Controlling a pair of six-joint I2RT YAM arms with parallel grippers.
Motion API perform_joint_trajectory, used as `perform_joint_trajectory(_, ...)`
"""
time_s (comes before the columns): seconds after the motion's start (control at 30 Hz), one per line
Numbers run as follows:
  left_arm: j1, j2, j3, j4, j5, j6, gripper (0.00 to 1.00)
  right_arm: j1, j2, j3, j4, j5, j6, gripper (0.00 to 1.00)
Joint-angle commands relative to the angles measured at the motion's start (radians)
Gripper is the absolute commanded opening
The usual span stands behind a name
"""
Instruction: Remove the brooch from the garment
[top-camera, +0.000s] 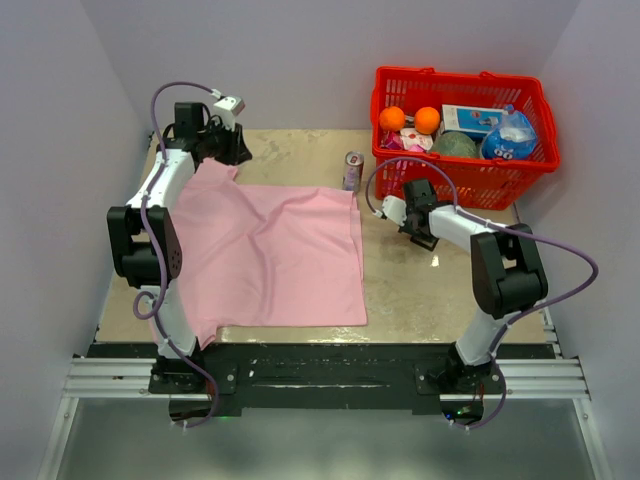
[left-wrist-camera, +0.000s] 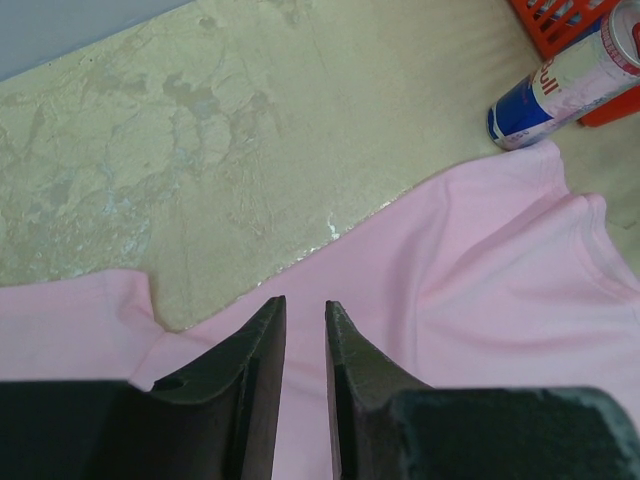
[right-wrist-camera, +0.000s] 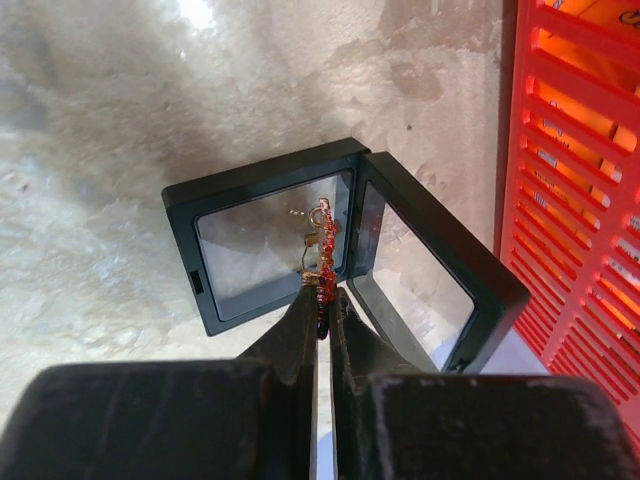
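The pink garment (top-camera: 270, 250) lies spread flat on the left half of the table. In the left wrist view, its far edge (left-wrist-camera: 480, 260) lies under my left gripper (left-wrist-camera: 305, 305). That gripper (top-camera: 228, 150) hovers over the garment's far left corner with its jaws a little apart and nothing between them. My right gripper (right-wrist-camera: 322, 298) is shut on the brooch (right-wrist-camera: 320, 250), a small golden wire piece with red beads. It holds the brooch just above an open black display box (right-wrist-camera: 185, 240). In the top view the right gripper (top-camera: 420, 232) is to the right of the garment, off the cloth.
A red basket (top-camera: 460, 180) with two oranges and packets stands at the back right; its side (right-wrist-camera: 580, 200) is close to the box. A soda can (top-camera: 352, 170) stands by the garment's far right corner and also shows in the left wrist view (left-wrist-camera: 560, 90).
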Motion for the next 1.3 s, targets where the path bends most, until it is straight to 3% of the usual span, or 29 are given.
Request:
perform_joint_trajectory(0.0,-0.001,-0.017,-0.005,0.008,0.029,-0.009,0.27,-0.003,0.034,0.064,-0.029,0.007,0.006,0.00)
perform_joint_trajectory(0.3,-0.001,-0.016,-0.003,0.007,0.030,0.000,0.28,0.014,0.036,0.092,-0.109,-0.007,0.054,0.42)
perform_joint_trajectory(1.0,-0.003,-0.005,0.006,0.008,0.042,-0.003,0.28,0.058,0.043,0.227,-0.233,-0.118,0.163,0.49)
perform_joint_trajectory(1.2,-0.004,-0.007,0.009,0.004,0.041,0.001,0.30,0.104,0.023,0.328,-0.296,-0.228,0.226,0.58)
perform_joint_trajectory(1.27,-0.004,-0.002,0.014,0.002,0.018,-0.009,0.33,0.123,0.048,0.441,-0.336,-0.285,0.276,0.63)
